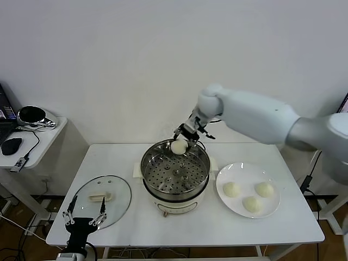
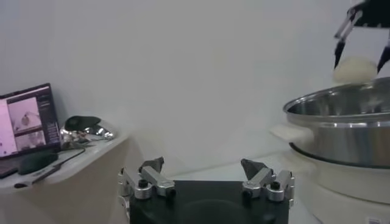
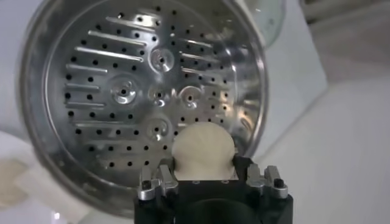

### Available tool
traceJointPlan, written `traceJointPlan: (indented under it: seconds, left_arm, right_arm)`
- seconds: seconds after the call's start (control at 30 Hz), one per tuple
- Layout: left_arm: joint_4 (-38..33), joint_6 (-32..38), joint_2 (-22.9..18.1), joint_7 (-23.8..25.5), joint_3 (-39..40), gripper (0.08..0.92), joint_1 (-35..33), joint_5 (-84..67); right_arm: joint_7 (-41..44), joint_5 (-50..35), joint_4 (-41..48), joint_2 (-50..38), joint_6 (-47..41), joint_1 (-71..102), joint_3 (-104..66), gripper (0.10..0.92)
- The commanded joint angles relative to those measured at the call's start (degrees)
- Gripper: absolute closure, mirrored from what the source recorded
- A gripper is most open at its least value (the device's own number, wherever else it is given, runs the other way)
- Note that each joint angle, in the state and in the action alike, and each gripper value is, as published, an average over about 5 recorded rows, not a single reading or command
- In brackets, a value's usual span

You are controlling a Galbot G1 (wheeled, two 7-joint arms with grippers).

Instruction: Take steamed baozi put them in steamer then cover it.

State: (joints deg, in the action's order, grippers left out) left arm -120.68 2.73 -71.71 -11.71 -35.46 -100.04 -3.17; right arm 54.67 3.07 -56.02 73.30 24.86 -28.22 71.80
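My right gripper [image 1: 182, 139] hangs over the far rim of the steamer [image 1: 174, 191], shut on one pale baozi [image 1: 178, 147]. In the right wrist view that baozi [image 3: 202, 149] sits between the jaws of the right gripper [image 3: 205, 163], above the bare perforated tray [image 3: 122, 91]. Three more baozi [image 1: 252, 204] lie on the white plate [image 1: 244, 173] to the steamer's right. The glass cover [image 1: 117, 187] lies flat on the table to the steamer's left. My left gripper [image 1: 83, 218] is open and idle at the table's front left edge, just short of the cover; the left wrist view shows this left gripper [image 2: 207, 167] holding nothing.
A low side table [image 1: 46, 138] at far left carries a mouse [image 1: 11, 145], cables and a shiny metal object [image 1: 31, 115]. The white table [image 1: 179, 231] ends just in front of the cover and plate. A wall stands close behind the steamer.
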Motion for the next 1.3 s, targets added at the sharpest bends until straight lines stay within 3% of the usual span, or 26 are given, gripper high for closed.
traceJointPlan:
  seconds: [0.03, 0.47, 0.57, 0.67, 0.8, 0.93, 1.13, 1.3]
  left_arm:
    - [0.0, 0.0, 0.0, 0.0, -0.3, 0.177, 0.0, 0.0]
    - [0.3, -0.1, 0.4, 0.0, 0.0, 0.177, 0.8, -0.3]
    - [0.3, -0.1, 0.4, 0.0, 0.0, 0.177, 0.9, -0.4]
    - [0.1, -0.1, 0.4, 0.0, 0.0, 0.177, 0.9, -0.4]
    - [-0.1, -0.1, 0.5, 0.0, -0.2, 0.177, 0.8, -0.5]
    - [-0.5, -0.1, 0.7, 0.1, -0.3, 0.177, 0.6, -0.8]
    - [-1.0, -0.1, 1.6, 0.2, -0.3, 0.177, 0.6, -1.3]
    - [-1.7, 0.0, 2.5, 0.3, 0.2, 0.177, 0.7, -1.3]
  right_arm:
    - [-2.4, 10.7, 7.4, 4.9, 10.0, 4.3, 0.4, 0.419]
    - [-6.2, 17.1, 11.9, 7.7, 14.7, 6.0, -1.4, 0.409]
    - [-6.9, 16.8, 12.4, 8.3, 15.8, 5.5, -1.7, 0.380]
    - [-5.4, 11.1, 9.7, 7.2, 13.9, 2.8, -0.7, 0.307]
    - [1.4, -5.5, -2.3, 1.3, -1.2, -5.4, 3.5, 0.219]
    - [6.4, -17.2, -16.3, -8.1, -19.7, -13.0, 7.5, 0.203]
    - [6.3, -25.4, -30.7, -22.9, -40.8, -19.9, 11.7, 0.203]
    - [5.9, -26.2, -38.1, -34.6, -49.0, -21.3, 13.6, 0.203]
